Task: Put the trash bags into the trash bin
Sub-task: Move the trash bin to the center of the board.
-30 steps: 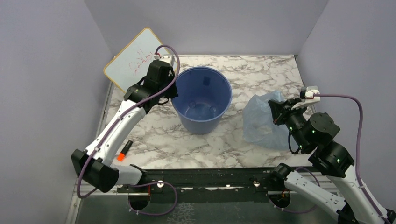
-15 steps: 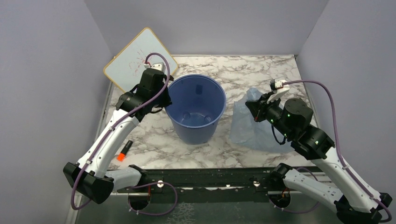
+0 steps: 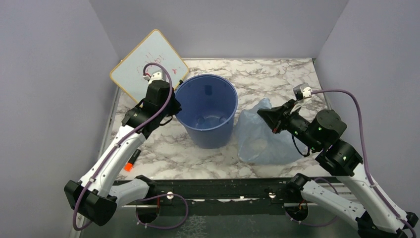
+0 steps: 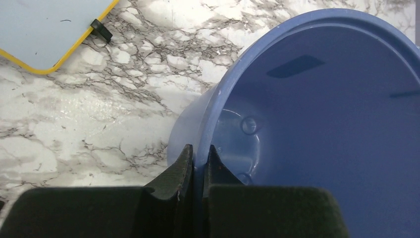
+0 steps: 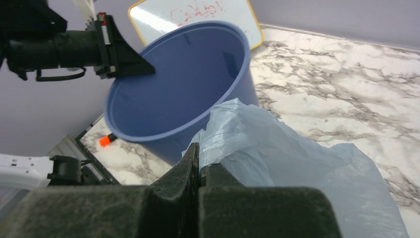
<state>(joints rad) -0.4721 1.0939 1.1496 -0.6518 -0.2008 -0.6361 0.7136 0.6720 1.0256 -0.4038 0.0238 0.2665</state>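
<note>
The blue trash bin [image 3: 208, 116] stands tilted near the table's middle, its mouth [image 5: 178, 84] turned towards the right arm. My left gripper [image 3: 174, 108] is shut on the bin's left rim [image 4: 202, 148], one finger outside the wall and one inside. The translucent light-blue trash bag [image 3: 260, 136] hangs right of the bin, its lower part resting on the table. My right gripper [image 3: 261, 113] is shut on the bag's upper edge [image 5: 218, 144], a short way from the bin's right rim.
A white board [image 3: 148, 62] with red writing and a yellow edge leans at the back left. An orange-capped marker [image 3: 131, 162] lies near the left front edge. Grey walls enclose the marble table [image 3: 277, 79] on three sides.
The right gripper has carried the bag leftwards, closer to the bin. The left gripper has pulled the bin's rim left and towards the front, tilting and shifting the bin.
</note>
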